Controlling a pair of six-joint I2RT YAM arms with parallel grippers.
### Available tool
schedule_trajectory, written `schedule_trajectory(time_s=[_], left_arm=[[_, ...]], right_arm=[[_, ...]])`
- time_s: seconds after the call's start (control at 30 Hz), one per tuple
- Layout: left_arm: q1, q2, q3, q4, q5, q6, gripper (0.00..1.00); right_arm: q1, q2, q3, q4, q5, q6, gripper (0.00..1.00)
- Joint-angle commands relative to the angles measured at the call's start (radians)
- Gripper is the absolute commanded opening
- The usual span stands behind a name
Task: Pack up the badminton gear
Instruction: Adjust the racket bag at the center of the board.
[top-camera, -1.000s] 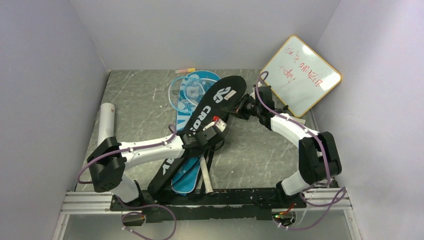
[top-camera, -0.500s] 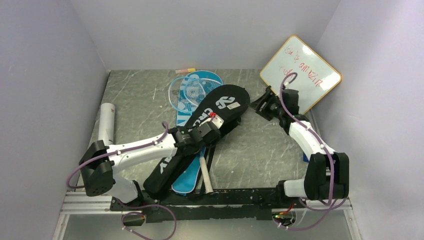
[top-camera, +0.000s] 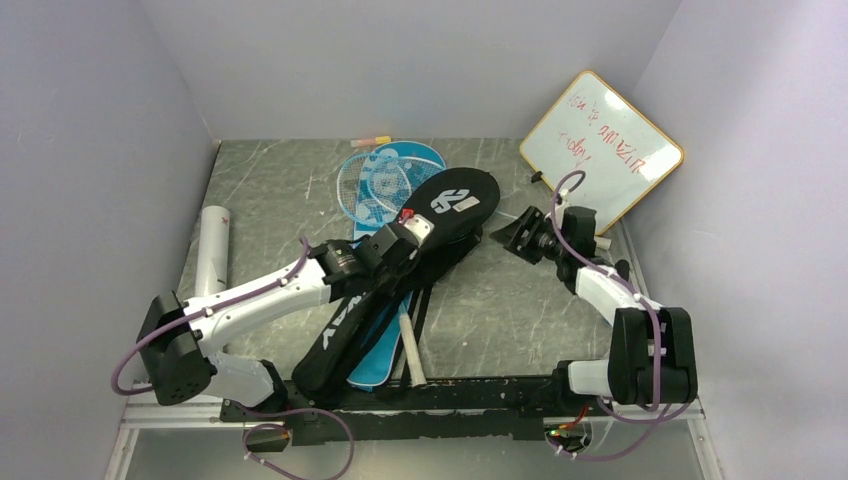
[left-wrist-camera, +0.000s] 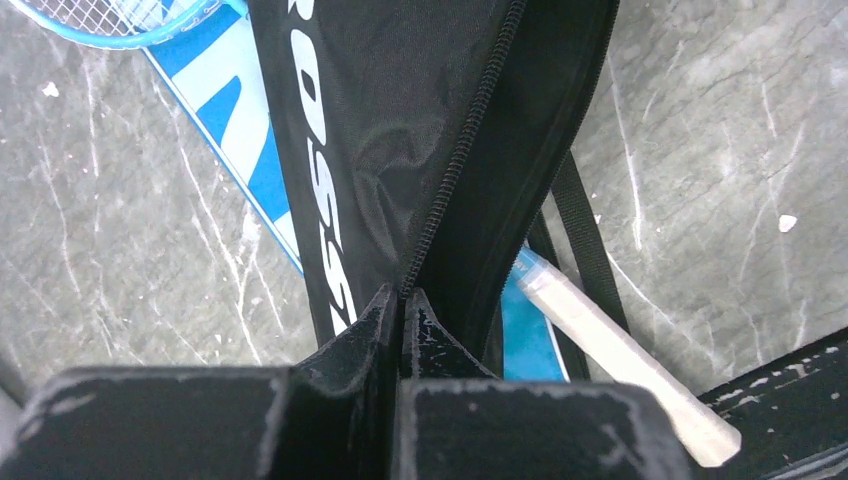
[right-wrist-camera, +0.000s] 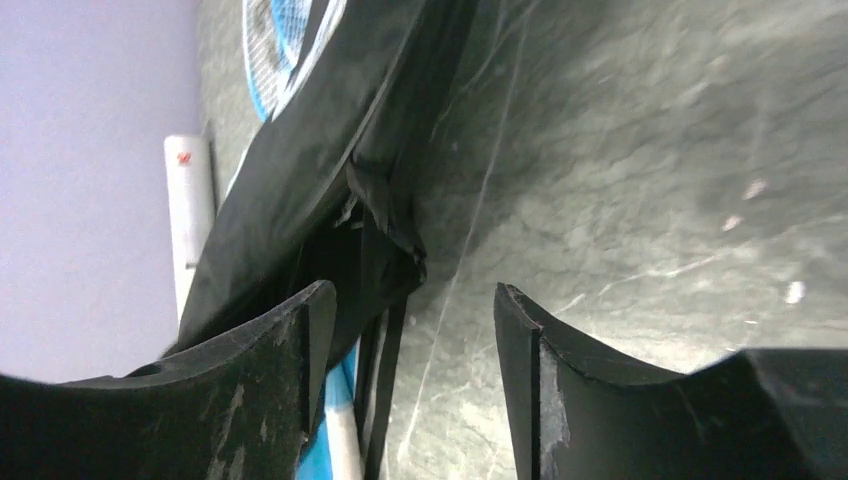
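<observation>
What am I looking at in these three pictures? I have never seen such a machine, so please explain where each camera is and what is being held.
These are two robot arms, bolted at the near edge of a table. The wide picture comes from a fixed camera above and behind them. The two close pictures come from a small camera on each wrist. On the table a black bag lies on top of a blue bag, with light-blue rackets beside them. There is also a white tube on the left and a whiteboard propped at the back right. The left gripper is shut on the black bag, right at its zipper line. The right gripper is open and holds nothing.
</observation>
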Motion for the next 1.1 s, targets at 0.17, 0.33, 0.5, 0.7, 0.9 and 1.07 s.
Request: schedule_trajectory(time_s=[0.17, 0.33, 0.5, 0.7, 0.9, 1.07], left_arm=[[0.026, -0.018, -0.005, 0.11, 0.118, 0.008, 0.05], [0.029, -0.005, -0.016, 0.126, 0.137, -0.003, 0.05], [0.029, -0.011, -0.02, 0.132, 0.149, -0.007, 0.05], [0.03, -0.008, -0.028, 0.137, 0.154, -0.007, 0.05], [0.03, -0.008, -0.029, 0.137, 0.154, -0.004, 0.05], [0.032, -0.014, -0.028, 0.134, 0.154, -0.002, 0.05]], right_arm=[[0.248, -0.002, -0.081, 0.211, -0.016, 0.084, 0.54], [0.312, 0.072, -0.162, 0.365, 0.051, 0.203, 0.63], [0.359, 0.159, -0.169, 0.464, 0.092, 0.261, 0.63], [0.402, 0.253, -0.141, 0.534, 0.141, 0.29, 0.57], [0.424, 0.327, -0.091, 0.572, 0.164, 0.305, 0.47], [0.427, 0.336, -0.082, 0.579, 0.169, 0.32, 0.28]])
